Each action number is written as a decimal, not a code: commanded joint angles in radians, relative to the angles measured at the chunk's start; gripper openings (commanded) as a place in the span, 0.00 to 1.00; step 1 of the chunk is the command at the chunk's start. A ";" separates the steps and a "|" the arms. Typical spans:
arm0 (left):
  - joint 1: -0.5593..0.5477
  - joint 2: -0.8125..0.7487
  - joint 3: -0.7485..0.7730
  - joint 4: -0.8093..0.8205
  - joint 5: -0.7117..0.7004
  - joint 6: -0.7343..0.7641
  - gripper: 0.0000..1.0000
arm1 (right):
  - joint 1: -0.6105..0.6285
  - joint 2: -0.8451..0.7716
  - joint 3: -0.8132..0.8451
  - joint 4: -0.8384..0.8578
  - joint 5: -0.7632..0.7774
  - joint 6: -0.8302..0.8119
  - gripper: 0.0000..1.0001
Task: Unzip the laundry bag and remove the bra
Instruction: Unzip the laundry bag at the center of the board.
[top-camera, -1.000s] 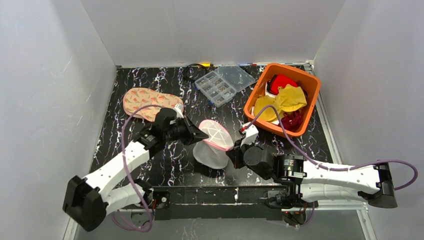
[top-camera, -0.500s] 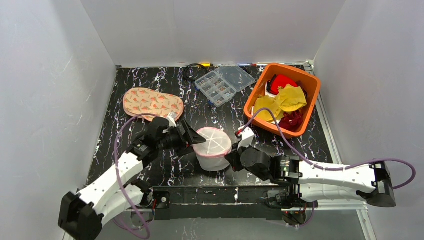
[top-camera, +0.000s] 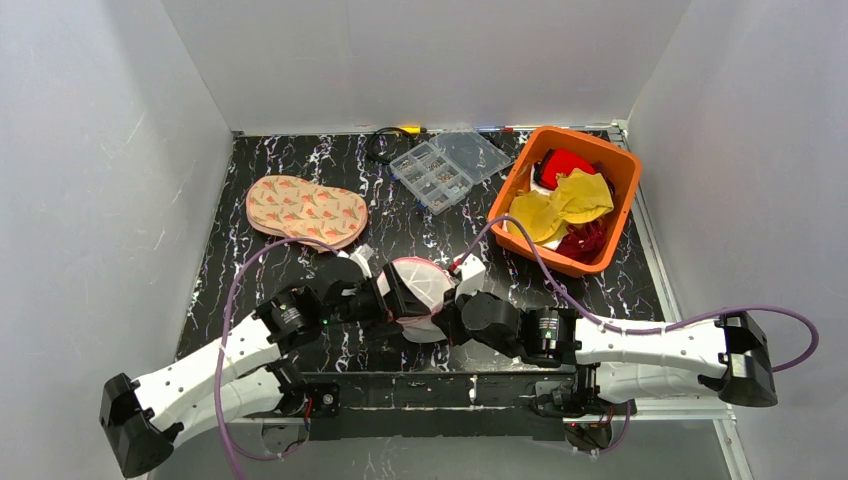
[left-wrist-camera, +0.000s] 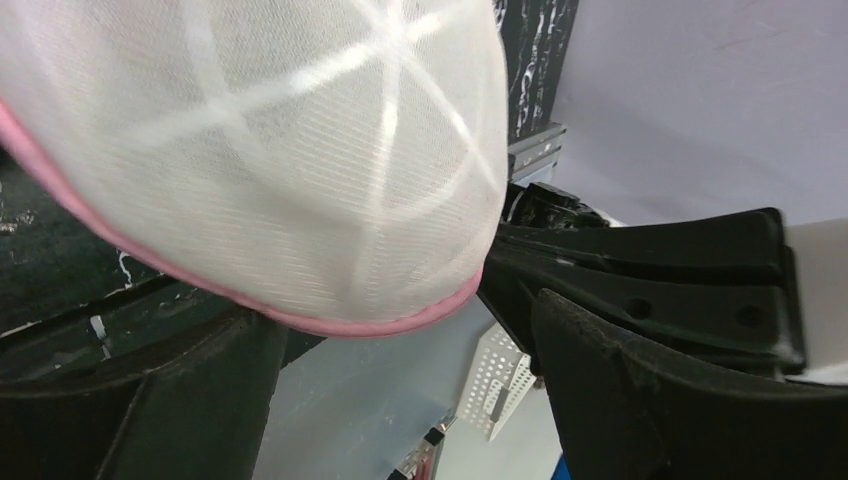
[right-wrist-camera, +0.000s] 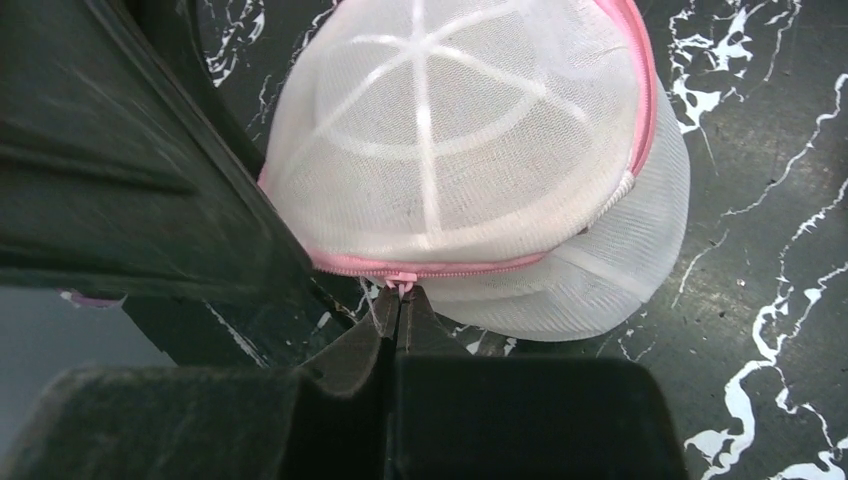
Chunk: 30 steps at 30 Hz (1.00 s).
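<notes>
The laundry bag (top-camera: 425, 280), a white mesh dome with a pink zip rim, is held up over the black marbled table (top-camera: 260, 290) between my two grippers. My left gripper (top-camera: 406, 298) is open, one finger on each side of the bag's left edge. In the left wrist view, the ribbed mesh face (left-wrist-camera: 300, 150) hangs above the open left gripper (left-wrist-camera: 400, 400) and the fingers are clear of it. My right gripper (right-wrist-camera: 400, 300) is shut on the pink zip pull (right-wrist-camera: 403, 285) at the bag's (right-wrist-camera: 470, 150) near rim. The bra is hidden.
An orange bin (top-camera: 580, 135) of yellow and red cloths stands at the back right. A clear compartment box (top-camera: 450, 165) and a black cable (top-camera: 385, 145) lie at the back centre. A pink patterned oval pad (top-camera: 305, 210) lies back left.
My left gripper has opened and let go of the bag's raised rim. The bag is still held up by its zip pull. Both arms have closed in on it.
</notes>
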 joint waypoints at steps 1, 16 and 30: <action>-0.072 0.005 0.024 -0.036 -0.127 -0.073 0.88 | 0.003 0.011 0.063 0.075 -0.021 -0.014 0.01; -0.160 0.025 -0.018 -0.015 -0.365 -0.272 0.87 | 0.004 0.006 0.042 0.133 -0.085 -0.003 0.01; -0.160 0.002 -0.010 -0.103 -0.532 -0.263 0.21 | 0.004 -0.076 0.059 -0.015 -0.020 -0.026 0.01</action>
